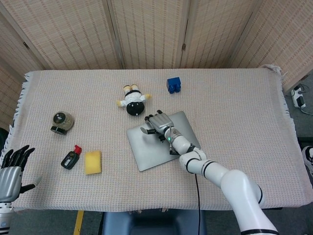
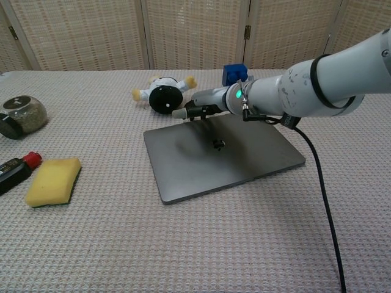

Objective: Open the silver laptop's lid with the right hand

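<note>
The table (image 1: 244,122) carries the silver laptop (image 2: 232,165) near its middle, lying flat with its lid fully down; nothing of the opening is done. My right hand (image 1: 157,124) reaches over the middle of the laptop's far edge, fingers (image 2: 182,113) bent down at that edge, holding nothing; whether they touch the surface I cannot tell. Remaining, in my judgement: catch the lid's edge and raise it. My left hand (image 1: 11,169) idles at the near left edge, fingers apart, empty. The doll (image 1: 132,101) lies just beyond the laptop.
</note>
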Controlling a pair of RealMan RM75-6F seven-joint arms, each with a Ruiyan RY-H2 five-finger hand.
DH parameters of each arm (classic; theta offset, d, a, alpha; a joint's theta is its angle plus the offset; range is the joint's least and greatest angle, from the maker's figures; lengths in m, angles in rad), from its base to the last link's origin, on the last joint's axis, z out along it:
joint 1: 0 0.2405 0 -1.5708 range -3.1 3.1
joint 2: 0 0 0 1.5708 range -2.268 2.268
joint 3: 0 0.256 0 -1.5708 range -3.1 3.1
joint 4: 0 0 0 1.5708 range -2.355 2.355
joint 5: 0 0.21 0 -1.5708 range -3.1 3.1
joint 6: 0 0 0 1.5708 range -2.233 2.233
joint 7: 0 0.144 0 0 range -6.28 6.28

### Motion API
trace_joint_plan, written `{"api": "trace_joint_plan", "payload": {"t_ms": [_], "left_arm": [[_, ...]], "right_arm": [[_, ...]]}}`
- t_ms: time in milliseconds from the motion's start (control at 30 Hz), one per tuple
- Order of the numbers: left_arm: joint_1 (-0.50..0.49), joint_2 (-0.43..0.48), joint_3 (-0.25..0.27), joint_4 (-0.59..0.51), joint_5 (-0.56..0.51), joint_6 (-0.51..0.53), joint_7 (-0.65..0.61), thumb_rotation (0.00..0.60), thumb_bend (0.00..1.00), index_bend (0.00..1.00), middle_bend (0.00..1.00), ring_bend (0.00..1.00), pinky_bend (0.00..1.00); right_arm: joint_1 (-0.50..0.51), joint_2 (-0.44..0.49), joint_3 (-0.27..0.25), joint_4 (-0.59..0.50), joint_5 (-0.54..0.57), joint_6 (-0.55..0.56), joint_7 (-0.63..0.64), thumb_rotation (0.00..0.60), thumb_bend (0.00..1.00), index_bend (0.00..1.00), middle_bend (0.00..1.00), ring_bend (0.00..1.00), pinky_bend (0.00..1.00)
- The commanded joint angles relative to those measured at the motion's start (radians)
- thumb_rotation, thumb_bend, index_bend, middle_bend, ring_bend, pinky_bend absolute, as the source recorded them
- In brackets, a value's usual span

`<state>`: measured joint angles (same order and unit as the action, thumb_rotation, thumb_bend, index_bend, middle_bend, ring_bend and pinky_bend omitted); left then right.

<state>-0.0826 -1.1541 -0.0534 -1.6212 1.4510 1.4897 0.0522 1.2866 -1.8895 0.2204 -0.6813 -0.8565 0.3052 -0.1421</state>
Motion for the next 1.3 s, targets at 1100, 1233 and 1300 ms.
{"api": "trace_joint_plan", "payload": {"t_ms": [1100, 1233, 1300], "left_arm": [[0.000, -0.004, 0.001, -0.001, 0.025, 0.011, -0.010, 0.600, 0.28, 0.17, 0.11, 0.14, 0.02], [-0.003, -0.009, 0.003, 0.000, 0.031, 0.008, -0.010, 0.600, 0.28, 0.17, 0.11, 0.14, 0.03], [-0.004, -0.012, 0.004, 0.000, 0.037, 0.010, -0.011, 0.600, 0.28, 0.17, 0.11, 0.14, 0.03]], "right_arm": [[-0.232, 0.433, -0.134, -0.697, -0.067, 0.315, -0.039, 0.000, 0.43, 0.17, 0.20, 0.28, 0.00], [-0.292, 0.479, -0.171, -0.738, -0.069, 0.358, -0.036, 0.000, 0.43, 0.17, 0.21, 0.28, 0.00], [-0.324, 0.490, -0.186, -0.744, -0.078, 0.372, -0.021, 0.000, 0.43, 0.17, 0.21, 0.28, 0.00]]}}
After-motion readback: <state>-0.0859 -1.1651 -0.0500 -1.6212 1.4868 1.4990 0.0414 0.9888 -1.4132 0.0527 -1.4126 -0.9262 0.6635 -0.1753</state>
